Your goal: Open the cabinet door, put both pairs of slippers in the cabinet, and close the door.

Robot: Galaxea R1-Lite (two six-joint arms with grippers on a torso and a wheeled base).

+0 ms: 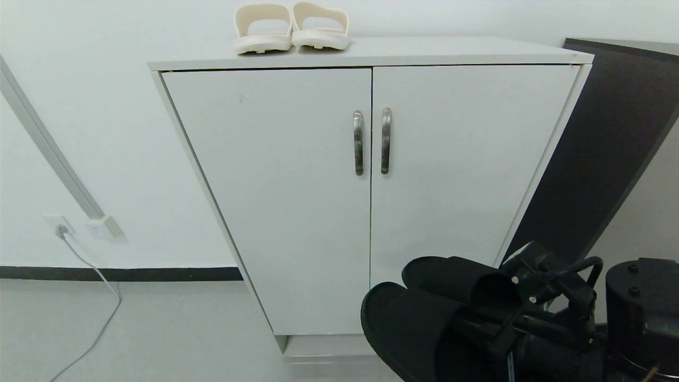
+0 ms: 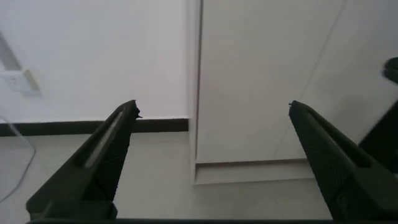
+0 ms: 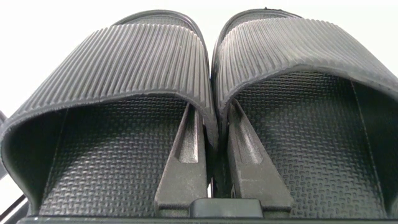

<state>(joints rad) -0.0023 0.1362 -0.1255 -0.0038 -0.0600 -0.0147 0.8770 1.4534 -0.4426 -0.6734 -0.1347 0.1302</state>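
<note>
Tall white two-door cabinet point(image 1: 297, 212) stands w/ both doors shut, black ribbed rubber slipper pair point(image 1: 424, 318) hangs low before its right door, inner edges clenched in right claw point(image 3: 214, 158), cream slipper pair point(image 1: 292, 29) sits on cabinet top, left claw point(image 2: 212, 107) spread wide.

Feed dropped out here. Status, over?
Right claw shut on black slippers. Left claw open, empty. Cabinet doors both shut; cream slippers on top.

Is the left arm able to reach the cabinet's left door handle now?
Probably yes: the left hand is open and empty, and nothing stands before the left door handle. The black slippers occupy only the right hand.
</note>
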